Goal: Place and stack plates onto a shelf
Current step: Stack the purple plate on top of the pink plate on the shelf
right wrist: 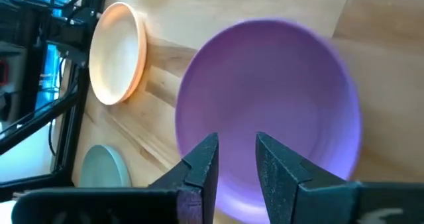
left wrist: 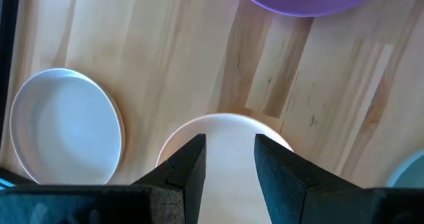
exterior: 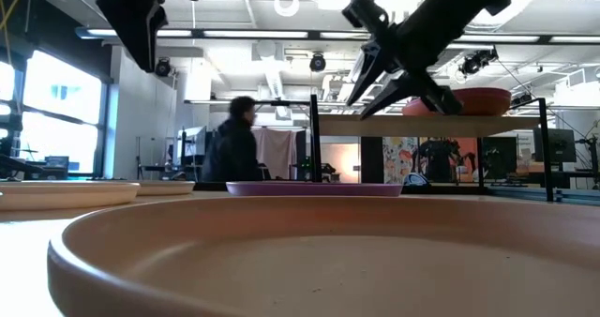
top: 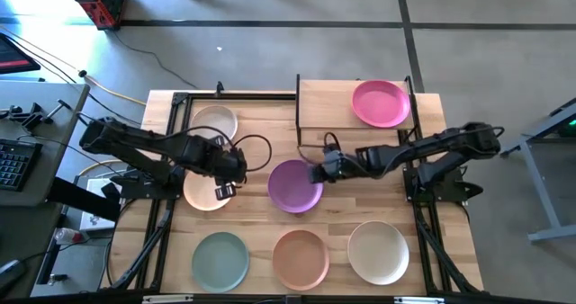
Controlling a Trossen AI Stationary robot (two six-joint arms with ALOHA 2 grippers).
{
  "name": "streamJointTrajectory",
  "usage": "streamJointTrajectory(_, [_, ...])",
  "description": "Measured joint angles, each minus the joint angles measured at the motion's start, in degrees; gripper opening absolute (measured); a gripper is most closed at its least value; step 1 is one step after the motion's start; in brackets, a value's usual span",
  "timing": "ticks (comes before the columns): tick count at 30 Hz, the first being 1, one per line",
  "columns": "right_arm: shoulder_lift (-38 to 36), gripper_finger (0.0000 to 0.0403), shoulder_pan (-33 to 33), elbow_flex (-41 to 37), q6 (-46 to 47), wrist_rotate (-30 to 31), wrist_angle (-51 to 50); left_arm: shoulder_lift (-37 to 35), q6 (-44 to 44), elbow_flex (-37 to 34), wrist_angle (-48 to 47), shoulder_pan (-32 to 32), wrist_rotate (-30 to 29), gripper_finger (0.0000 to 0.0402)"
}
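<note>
In the high view my left gripper [top: 223, 190] hovers open over the near right part of the peach plate [top: 203, 194], which lies flat on the table. Its wrist view shows the same plate [left wrist: 225, 134] below the open fingers. My right gripper [top: 315, 174] is open above the right edge of the purple plate [top: 293, 187]; the wrist view looks down onto that plate [right wrist: 278, 98]. The low view shows this gripper [exterior: 370, 101] well above the purple plate [exterior: 314, 188]. The magenta plate [top: 381, 103] lies on the shelf [top: 328, 102].
The cream plate [top: 214, 124] lies at the far left of the table. Sage green [top: 220, 259], salmon [top: 301, 257] and off-white [top: 378, 250] plates line the near edge. The shelf's left half is bare. A person [exterior: 232, 148] stands in the room beyond.
</note>
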Motion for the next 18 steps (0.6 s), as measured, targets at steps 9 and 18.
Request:
streamJointTrajectory(9, [0.0,0.0083,-7.1,0.0,-4.8,-8.5,0.0,0.0,-1.4,0.0,0.4,-0.5,-0.5,0.0117])
streamJointTrajectory(18, [-0.1,0.0083,-7.9,0.0,-7.7,-11.1,-1.8,0.0,-2.7,0.0,0.4,-0.5,-1.5,0.0117])
